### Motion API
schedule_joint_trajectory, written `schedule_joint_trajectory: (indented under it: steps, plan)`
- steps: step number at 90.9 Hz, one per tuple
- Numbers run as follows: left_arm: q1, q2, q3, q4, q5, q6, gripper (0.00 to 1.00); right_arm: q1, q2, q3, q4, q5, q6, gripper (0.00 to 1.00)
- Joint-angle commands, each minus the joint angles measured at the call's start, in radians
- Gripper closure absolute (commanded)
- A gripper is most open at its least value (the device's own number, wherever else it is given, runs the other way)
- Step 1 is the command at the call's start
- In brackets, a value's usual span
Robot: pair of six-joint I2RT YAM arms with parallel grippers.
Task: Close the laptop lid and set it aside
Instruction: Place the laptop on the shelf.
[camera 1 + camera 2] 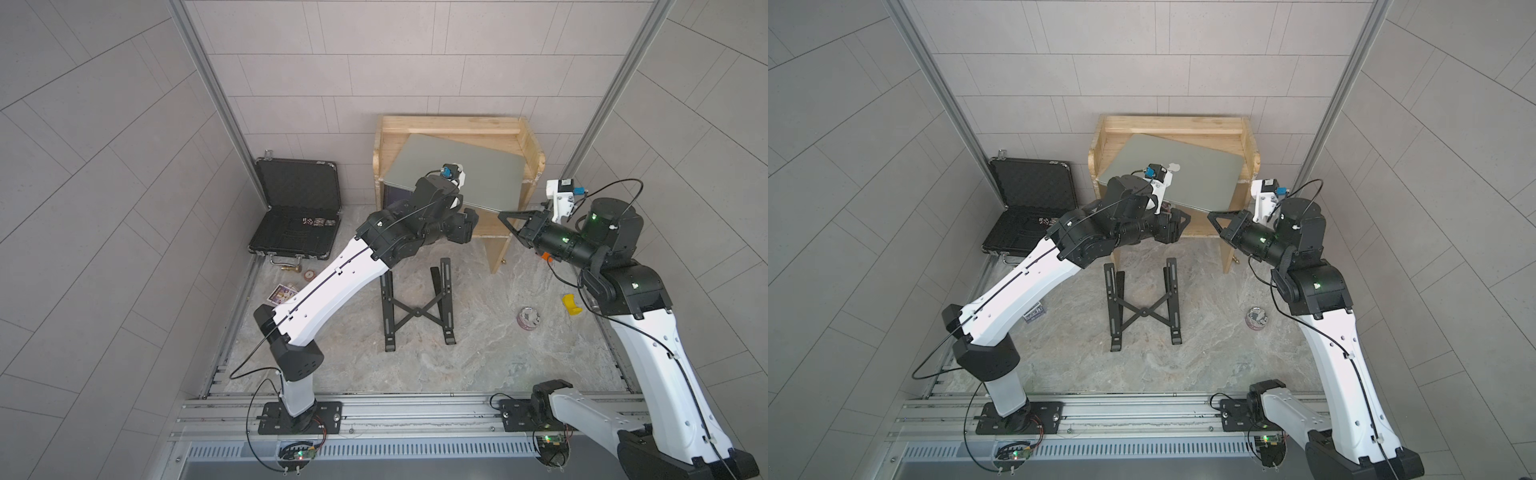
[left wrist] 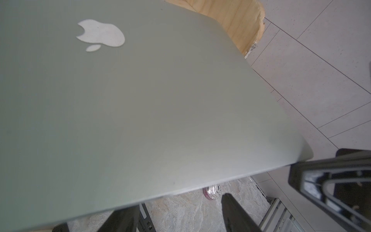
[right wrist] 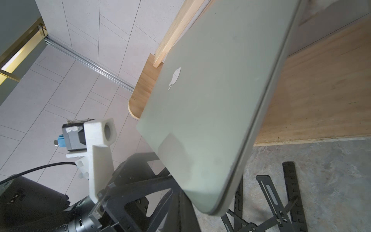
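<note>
The silver laptop (image 1: 457, 166) (image 1: 1204, 178) lies tilted on a wooden shelf (image 1: 449, 124) (image 1: 1167, 124), its front edge sticking out past the shelf. The laptop lid (image 2: 160, 100) (image 3: 210, 100) is down against the base, apple logo up. My left gripper (image 1: 465, 224) (image 1: 1177, 226) (image 2: 178, 204) sits under the overhanging front edge, open, with the floor, part of the black stand and the pink tin showing between its fingers. My right gripper (image 1: 500, 215) (image 1: 1210, 215) (image 3: 179, 202) is shut and empty. Its tip is at the front right corner of the laptop, which hides it in the right wrist view.
An open black briefcase (image 1: 297, 212) lies at the back left, with cards (image 1: 284, 293) and small items in front of it. A black folding stand (image 1: 417, 305) is on the marbled floor mid-table. At the right are a foil-filled pink tin (image 1: 528, 319) and a yellow piece (image 1: 571, 305).
</note>
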State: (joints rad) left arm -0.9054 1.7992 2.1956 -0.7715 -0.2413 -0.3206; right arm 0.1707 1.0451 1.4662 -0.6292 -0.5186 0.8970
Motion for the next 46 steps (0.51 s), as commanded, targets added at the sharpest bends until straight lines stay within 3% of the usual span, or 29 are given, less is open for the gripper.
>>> schedule_joint_trajectory:
  steps: [1, 46]
  plan:
    - [0.004, -0.04, -0.022, 0.018, -0.02, 0.032, 0.34, -0.001, 0.02, 0.038, -0.016, 0.058, -0.048, 1.0]
    - [0.006, -0.133, -0.13, 0.029, -0.019, 0.038, 0.34, -0.018, 0.135, 0.159, -0.068, 0.144, -0.125, 1.0]
